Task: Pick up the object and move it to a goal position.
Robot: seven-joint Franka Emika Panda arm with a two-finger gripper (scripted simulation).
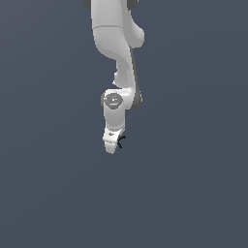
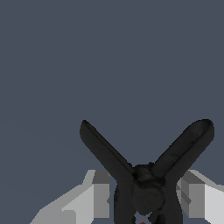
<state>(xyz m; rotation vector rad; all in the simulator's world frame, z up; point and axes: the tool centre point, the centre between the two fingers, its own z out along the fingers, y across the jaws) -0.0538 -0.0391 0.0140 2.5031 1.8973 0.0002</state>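
The white arm is hanging down over plain grey ground, its pincer (image 1: pixel 112 147) closing on the black forked object (image 2: pixel 146 175). The fingers (image 2: pixel 99 192) are pressing its body from both sides, two prongs splaying outward beyond the tips.

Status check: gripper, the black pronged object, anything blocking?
Gripper shut on black pronged object. Prongs jut beside fingertips, exterior view's right. No obstruction visible.

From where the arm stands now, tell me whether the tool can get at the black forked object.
Probably yes. In the wrist view the black forked object already sits between the tool fingers, with nothing in the way. Whether the fingers are actually touching it, I cannot tell.
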